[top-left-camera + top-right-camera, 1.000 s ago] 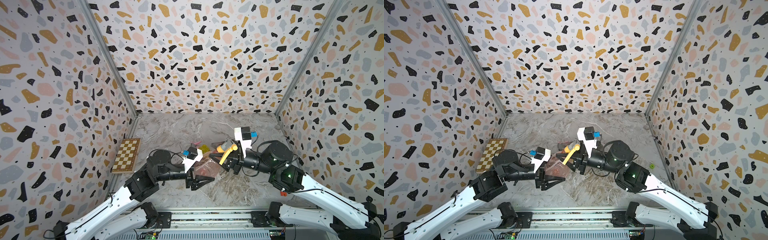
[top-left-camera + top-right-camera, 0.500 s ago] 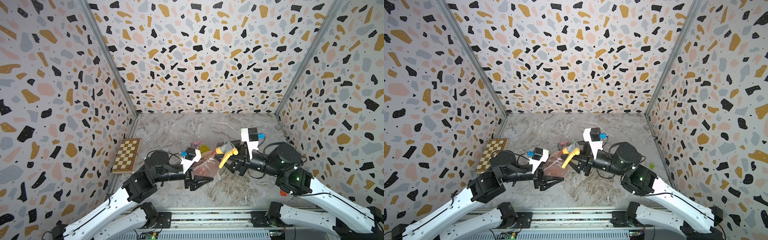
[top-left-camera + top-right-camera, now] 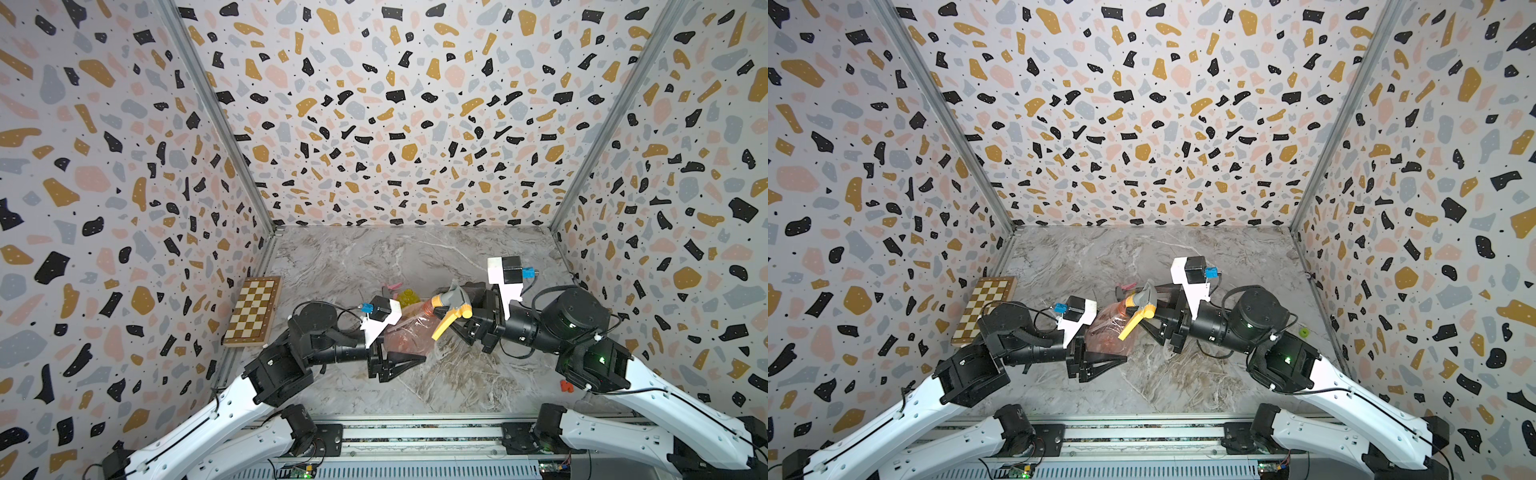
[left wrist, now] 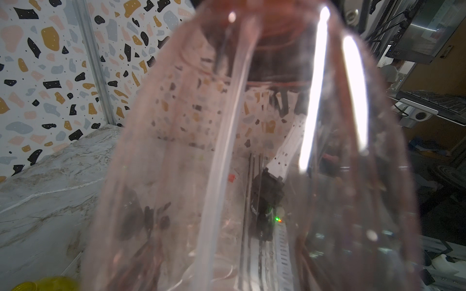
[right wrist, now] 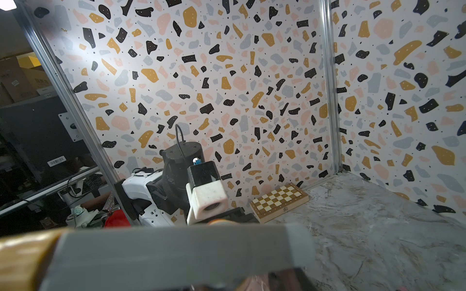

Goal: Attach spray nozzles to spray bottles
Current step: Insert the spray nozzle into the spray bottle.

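Rightward has drifted the right pincer (image 3: 463,314), bracketing the grey orange-triggered plastic nozzle (image 3: 452,300), grip unclear, atop the tilted pale-pink translucent bottle (image 3: 409,333) pinched by the left pincer (image 3: 413,360) above the bench (image 3: 374,257); misalignment could cross-thread it.

No words or numbers can be read; only a white barcode sticker (image 5: 56,160) is seen on a dark screen (image 5: 35,126) far beyond the jaws, its print too small.
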